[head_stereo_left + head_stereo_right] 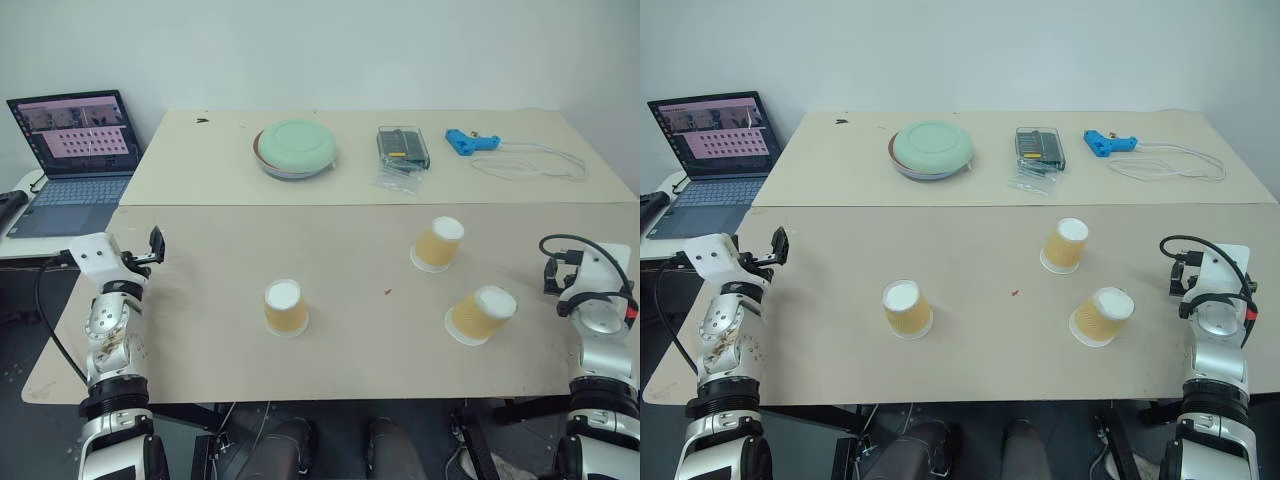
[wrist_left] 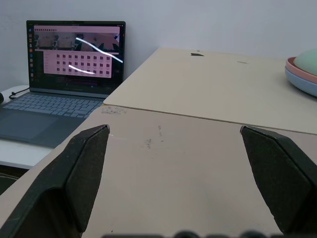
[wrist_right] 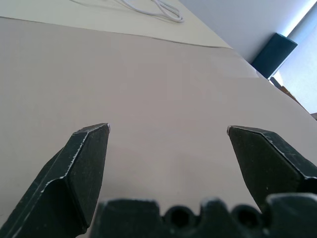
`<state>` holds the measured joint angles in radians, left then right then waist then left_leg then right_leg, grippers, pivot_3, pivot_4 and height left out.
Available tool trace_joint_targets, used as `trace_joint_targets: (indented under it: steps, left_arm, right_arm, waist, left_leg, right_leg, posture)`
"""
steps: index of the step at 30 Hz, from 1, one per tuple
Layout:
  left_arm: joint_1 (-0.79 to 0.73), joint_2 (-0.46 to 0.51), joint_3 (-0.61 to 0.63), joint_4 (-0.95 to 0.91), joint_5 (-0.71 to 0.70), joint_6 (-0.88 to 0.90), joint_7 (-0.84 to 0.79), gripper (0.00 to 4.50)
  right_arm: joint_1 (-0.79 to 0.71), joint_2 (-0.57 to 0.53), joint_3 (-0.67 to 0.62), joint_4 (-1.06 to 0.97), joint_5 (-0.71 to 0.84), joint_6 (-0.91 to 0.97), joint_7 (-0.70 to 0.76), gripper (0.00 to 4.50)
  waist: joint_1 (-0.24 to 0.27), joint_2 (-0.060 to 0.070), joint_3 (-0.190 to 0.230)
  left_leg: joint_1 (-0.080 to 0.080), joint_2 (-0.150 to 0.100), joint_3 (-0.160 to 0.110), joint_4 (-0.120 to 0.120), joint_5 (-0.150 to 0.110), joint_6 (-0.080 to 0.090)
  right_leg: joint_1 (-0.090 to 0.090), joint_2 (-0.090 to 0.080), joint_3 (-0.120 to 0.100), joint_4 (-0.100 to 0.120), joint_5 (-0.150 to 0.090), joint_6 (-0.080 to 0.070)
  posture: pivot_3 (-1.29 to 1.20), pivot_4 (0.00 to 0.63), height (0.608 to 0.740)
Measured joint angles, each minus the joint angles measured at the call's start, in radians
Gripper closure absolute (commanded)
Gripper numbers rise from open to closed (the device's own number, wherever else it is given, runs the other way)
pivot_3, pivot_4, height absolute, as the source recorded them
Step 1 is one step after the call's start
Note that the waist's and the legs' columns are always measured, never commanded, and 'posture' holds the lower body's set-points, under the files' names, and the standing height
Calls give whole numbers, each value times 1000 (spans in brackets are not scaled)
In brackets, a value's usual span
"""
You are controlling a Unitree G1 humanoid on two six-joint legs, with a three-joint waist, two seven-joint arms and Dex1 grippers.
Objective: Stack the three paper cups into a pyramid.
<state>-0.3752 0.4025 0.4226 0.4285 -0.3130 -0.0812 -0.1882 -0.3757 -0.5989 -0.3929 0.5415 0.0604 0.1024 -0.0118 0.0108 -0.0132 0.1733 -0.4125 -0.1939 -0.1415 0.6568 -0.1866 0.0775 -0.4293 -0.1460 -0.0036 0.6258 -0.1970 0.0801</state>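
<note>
Head camera, either eye: three paper cups sit upside down and well apart on the near table (image 1: 200, 330). The left cup (image 1: 285, 307) stands alone, upright on its rim. The far right cup (image 1: 438, 243) and the near right cup (image 1: 480, 314) both appear to lean toward the right; whether their rims lie flat cannot be told. No pyramid: no cup touches another.

The left gripper (image 1: 152, 247) hangs over the table's left edge, clear of the left cup. The right gripper (image 1: 553, 272) sits near the right edge, beside the near right cup but apart from it; its fingers are hard to make out against the cable.

On the far table lie a green bowl (image 1: 295, 148), a clear box (image 1: 402, 146) with small bags in front, a blue tool (image 1: 470, 141) and a white cord (image 1: 530, 162). A laptop (image 1: 72, 165) stands at far left, its front corner cut off.

Left wrist: both black fingers (image 2: 81, 173) stand wide apart, nothing between them but bare table. Laptop ahead; the bowl's edge is cut off at the side.

Right wrist: fingers (image 3: 84, 168) likewise spread wide, gripping nothing. The cord shows partly at the frame's edge.
</note>
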Motion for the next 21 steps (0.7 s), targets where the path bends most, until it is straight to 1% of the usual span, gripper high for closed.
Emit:
trace_joint_targets:
  steps: [3, 5, 7, 8, 9, 10, 11, 12, 14, 16, 17, 18, 21]
  left_arm:
    - [-8, 0, 1, 0, -14, 16, -13, 0]
    - [-37, 9, -2, -11, -65, 84, -71, 0]
    - [-28, 60, -37, -119, -124, 181, -171, 0]
    - [-15, 93, -56, -201, -159, 237, -223, 0]
    - [-8, 120, -70, -273, -188, 280, -266, 0]
    - [8, 164, -85, -391, -253, 363, -319, 0]
    - [15, 187, -93, -451, -288, 403, -347, 0]
    - [23, 216, -94, -541, -357, 475, -382, 0]
    - [34, 281, -97, -662, -469, 590, -442, 0]
    - [44, 350, -94, -746, -556, 673, -489, 0]
    - [51, 376, -92, -777, -575, 694, -505, 0]
    - [65, 424, -92, -855, -613, 736, -547, 0]
    - [106, 471, -128, -936, -597, 744, -583, 0]
  right_arm:
    - [6, 0, -3, -4, 1, -1, -2, 48]
    - [23, 6, -7, -15, 2, -2, -9, 48]
    - [42, 10, -12, -27, 3, -3, -10, 48]
    - [46, 10, -16, -28, 4, -3, -11, 48]
    - [50, 10, -19, -28, 4, -3, -11, 48]
    - [51, 9, -19, -32, 5, -3, -11, 48]
    - [52, 9, -20, -35, 5, -3, -11, 48]
    - [52, 9, -20, -40, 5, -3, -11, 48]
    - [53, 3, -21, -44, 6, -2, -10, 48]
    - [54, -4, -22, -48, 9, -2, -6, 48]
    - [54, -9, -23, -49, 10, -2, -2, 48]
    - [54, -27, -29, -49, 13, -2, 10, 48]
    - [54, -62, -30, -49, 34, 13, 73, 48]
  waist:
    - [0, 0, 0]
    - [3, 0, 0]
    - [1, -1, 0]
    - [-2, 0, 0]
    - [-4, 0, 0]
    - [-7, 0, 0]
    - [-10, 0, 0]
    - [-13, 1, 0]
    - [-18, 1, 0]
    - [-24, 1, 0]
    - [-26, 1, 1]
    - [-28, 3, 1]
    - [-28, 4, 1]
  left_leg:
    - [0, 0, 0, 0, 0, 0]
    - [-1, 0, 0, 0, 0, 0]
    - [-2, 0, 0, 0, 0, 0]
    - [-3, 0, 1, 0, 0, 0]
    - [-3, 0, 3, 0, -1, 1]
    - [-3, 0, 6, 0, -1, 2]
    - [-3, 0, 7, -1, -1, 2]
    - [-2, 0, 10, -4, -1, 2]
    - [-1, 1, 11, -6, -1, 2]
    - [1, 1, 11, -9, -1, 2]
    - [2, 1, 12, -11, -1, 1]
    - [7, 2, 14, -14, -1, 1]
    - [8, 6, 16, -14, -1, 1]
  right_leg:
    - [0, 0, 0, 0, 0, 0]
    - [0, 0, -1, 0, 0, 0]
    - [-2, 0, 0, 0, 0, 0]
    - [-4, 0, 1, 0, 1, -1]
    - [-5, 0, 3, 1, 4, -6]
    - [-7, 0, 6, 1, 4, -7]
    - [-7, 0, 7, 2, 4, -7]
    - [-7, 0, 10, 1, 4, -6]
    - [-9, 1, 12, 1, 4, -7]
    - [-9, 2, 13, 2, 4, -7]
    - [-9, 3, 15, 1, 4, -7]
    - [-7, 3, 18, 1, 3, -8]
    - [-6, 7, 19, -1, 2, -8]
  posture:
    - [0, 150, 740]
    - [0, 150, 740]
    - [0, 150, 740]
    - [0, 150, 740]
    - [0, 150, 740]
    - [0, 150, 740]
    - [0, 150, 740]
    - [0, 150, 740]
    - [0, 150, 740]
    - [0, 150, 740]
    - [0, 150, 740]
    - [0, 150, 740]
    - [0, 150, 740]
